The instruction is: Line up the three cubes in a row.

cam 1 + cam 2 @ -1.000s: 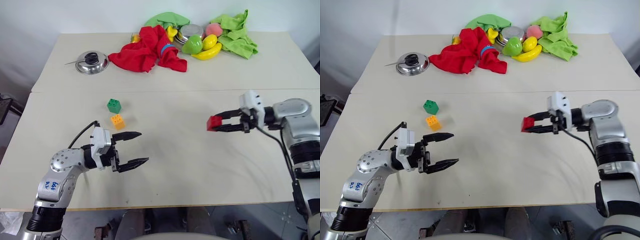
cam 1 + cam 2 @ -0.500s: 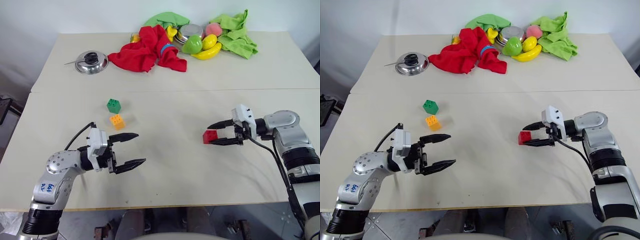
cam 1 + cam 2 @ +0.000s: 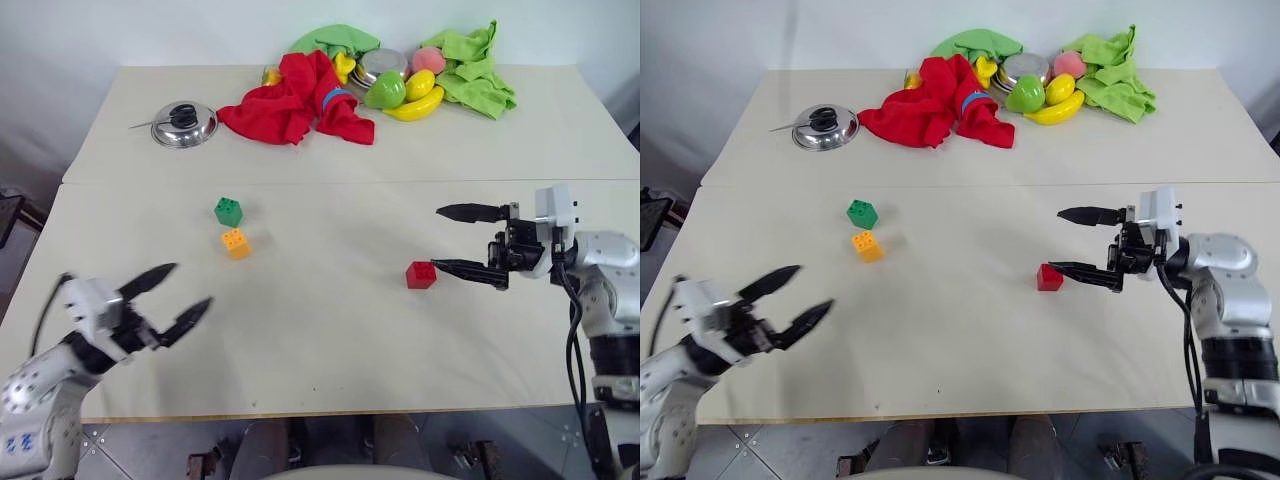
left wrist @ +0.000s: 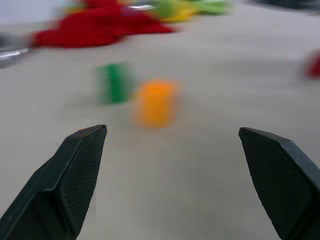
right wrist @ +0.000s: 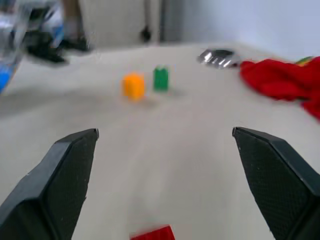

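3 cubes on the table [image 3: 330,330], none held. Green cube [image 3: 228,211] and orange-yellow cube [image 3: 235,243] sit close together, left of centre, green farther from robot, orange just nearer and a touch to the right; small gap betw. them, not touching. Red cube [image 3: 421,275] alone, well apart to the right, resting flat on the table. The 3 do not form a row.

2 tools in view. Right tool [image 3: 455,240]: jaws spread wide, nothing betw. them, pointing toward robot's left. Its nearer finger tip sits just beside red cube on the cube's right; can't tell whether it touches. Right wrist view: red cube [image 5: 152,233] low betw. the 2 fingers, orange-yellow and green cubes far ahead, side by side.

Left tool [image 3: 170,296]: released, jaws wide, empty, near front-left edge of table, well apart from all cubes. Left wrist view blurred; green and orange-yellow cubes ahead betw. the fingers.

Far end of table: 1 steel lid [image 3: 183,124] w/ black knob at left. 1 red cloth [image 3: 295,100] in a heap at centre. 2 green cloths, 1 behind the red cloth [image 3: 335,40], 1 at far right [image 3: 472,65]. 1 steel bowl [image 3: 382,63] amid toy fruit: 1 banana [image 3: 420,103], 1 green piece, 1 pink piece, 1 yellow piece; rest partly hidden, count unsure.
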`<move>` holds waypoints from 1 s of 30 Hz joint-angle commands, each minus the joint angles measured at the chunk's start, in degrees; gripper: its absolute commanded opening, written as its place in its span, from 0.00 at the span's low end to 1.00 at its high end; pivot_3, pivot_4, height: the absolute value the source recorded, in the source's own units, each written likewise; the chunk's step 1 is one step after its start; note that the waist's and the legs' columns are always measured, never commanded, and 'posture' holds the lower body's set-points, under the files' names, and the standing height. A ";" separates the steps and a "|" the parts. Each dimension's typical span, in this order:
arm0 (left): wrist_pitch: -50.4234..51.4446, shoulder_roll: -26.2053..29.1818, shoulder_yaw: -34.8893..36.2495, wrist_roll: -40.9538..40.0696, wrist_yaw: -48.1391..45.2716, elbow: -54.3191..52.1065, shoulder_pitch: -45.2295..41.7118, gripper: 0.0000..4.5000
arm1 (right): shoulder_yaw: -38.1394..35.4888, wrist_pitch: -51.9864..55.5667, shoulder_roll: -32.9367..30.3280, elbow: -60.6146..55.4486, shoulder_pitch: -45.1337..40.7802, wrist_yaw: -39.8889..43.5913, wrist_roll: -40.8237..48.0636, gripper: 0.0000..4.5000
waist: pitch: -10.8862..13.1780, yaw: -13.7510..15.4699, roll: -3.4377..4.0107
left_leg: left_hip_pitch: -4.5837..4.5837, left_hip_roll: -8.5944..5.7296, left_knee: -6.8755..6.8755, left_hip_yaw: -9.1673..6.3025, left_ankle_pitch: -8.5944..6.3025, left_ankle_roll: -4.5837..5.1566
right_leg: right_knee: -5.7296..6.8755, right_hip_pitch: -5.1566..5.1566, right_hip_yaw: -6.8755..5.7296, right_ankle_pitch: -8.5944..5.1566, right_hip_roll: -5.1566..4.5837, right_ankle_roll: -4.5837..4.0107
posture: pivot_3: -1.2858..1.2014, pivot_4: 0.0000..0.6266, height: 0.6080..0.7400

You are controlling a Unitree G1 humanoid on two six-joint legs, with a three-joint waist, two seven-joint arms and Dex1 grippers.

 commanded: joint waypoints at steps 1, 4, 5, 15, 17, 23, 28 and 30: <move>-2.70 -1.68 5.89 -0.54 2.88 3.15 3.16 1.00 | -3.83 -2.00 2.67 -8.52 5.71 -4.70 1.03 1.00 | 0.00 0.24 0.00 | 0.00 0.00 -0.02 0.01 -0.02 0.00 | -0.03 0.00 0.01 0.00 0.00 0.00 | 0.52 0.24 1.00; -2.76 -2.03 8.64 -1.83 3.71 6.70 4.52 1.00 | -5.36 -5.68 5.81 -12.18 10.27 -7.99 -0.57 1.00 | -0.05 0.75 -0.11 | 0.01 0.03 -0.03 0.04 -0.07 -0.03 | -0.01 -0.05 0.02 -0.01 0.01 -0.02 | 0.52 0.24 1.00; -2.42 -1.97 8.89 -2.23 3.67 7.42 4.69 1.00 | -5.52 -6.79 6.27 -12.85 11.56 -8.23 -1.27 1.00 | -0.04 0.85 -0.11 | 0.01 0.03 -0.03 0.04 -0.08 -0.04 | 0.00 -0.06 0.03 -0.01 0.02 -0.02 | 0.52 0.24 1.00; 3.38 0.33 0.93 -3.22 3.81 8.43 -7.83 1.00 | -10.31 -13.79 5.06 -12.46 20.01 -7.72 -2.69 1.00 | -0.16 0.95 -0.31 | 0.02 -0.01 -0.02 0.05 -0.10 0.03 | 0.06 -0.03 0.04 -0.01 0.01 -0.02 | 0.52 0.24 1.00; 6.40 1.24 -2.23 -2.28 5.47 7.07 -12.47 1.00 | -11.71 -12.64 4.34 -13.71 20.86 -9.12 -2.12 1.00 | -0.16 0.89 -0.31 | 0.03 -0.02 0.00 0.06 -0.08 0.05 | 0.10 -0.02 0.05 -0.01 0.01 -0.02 | 0.52 0.24 1.00; 24.07 5.33 -12.09 -0.40 16.38 4.69 -32.58 1.00 | -12.41 -9.13 2.90 -17.24 21.20 -12.60 -1.55 1.00 | -0.11 0.90 -0.45 | 0.07 -0.03 0.01 0.07 -0.04 0.05 | 0.16 0.01 0.05 -0.01 0.07 -0.02 | 0.52 0.24 1.00; 40.89 9.16 -21.33 2.87 21.95 5.95 -46.85 1.00 | -11.23 -4.98 3.26 -22.13 21.10 -16.21 -0.74 1.00 | -0.11 0.81 -0.46 | 0.06 -0.07 -0.06 0.07 0.02 0.02 | 0.16 -0.02 0.07 -0.01 0.12 -0.02 | 0.52 0.24 1.00; 46.33 9.27 -23.65 4.64 24.29 8.85 -51.81 1.00 | -10.77 -3.80 3.37 -23.47 20.96 -17.15 -0.61 1.00 | -0.11 0.90 -0.46 | 0.06 -0.09 -0.06 0.08 0.02 0.02 | 0.14 -0.02 0.07 -0.01 0.13 -0.01 | 0.52 0.24 1.00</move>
